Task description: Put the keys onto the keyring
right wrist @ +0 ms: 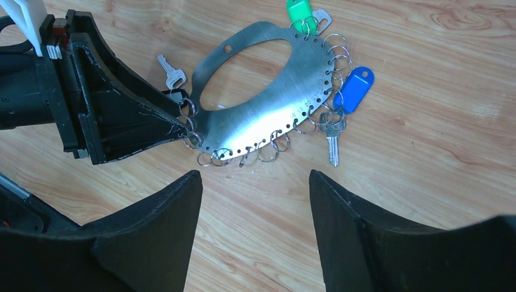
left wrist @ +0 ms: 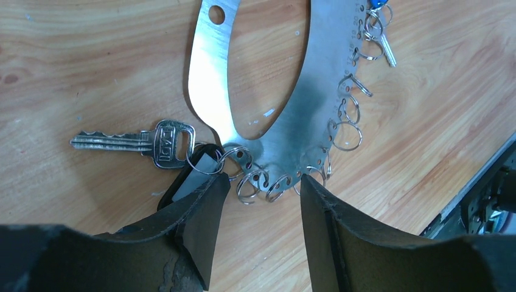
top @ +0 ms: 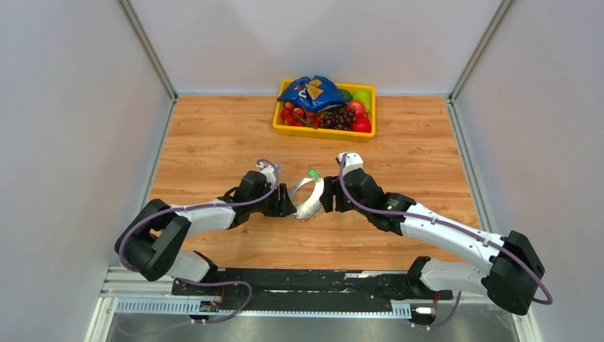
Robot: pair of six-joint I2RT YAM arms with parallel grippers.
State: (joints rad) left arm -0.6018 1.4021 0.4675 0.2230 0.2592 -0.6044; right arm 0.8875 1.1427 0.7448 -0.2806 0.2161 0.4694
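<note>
Keyring (right wrist: 274, 118) flat on table (right wrist: 426, 152), left gripper (left wrist: 264, 182) spread at its edge, right gripper (right wrist: 255, 176) spread nearby

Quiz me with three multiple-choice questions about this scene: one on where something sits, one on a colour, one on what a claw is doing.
1. Where is the yellow bin?
A) beside the arms' bases
B) at the far side of the table, in the middle
C) against the left wall

2. In the right wrist view, what colour is the tag by the keyring's right edge?
A) red
B) blue
C) white

3. How does the right gripper stand?
A) shut on a key
B) shut on the keyring
C) open, holding nothing

Answers:
1 B, the top view shows it at the far edge.
2 B, the tag is bright blue.
3 C, bare table shows in its gap.
</note>
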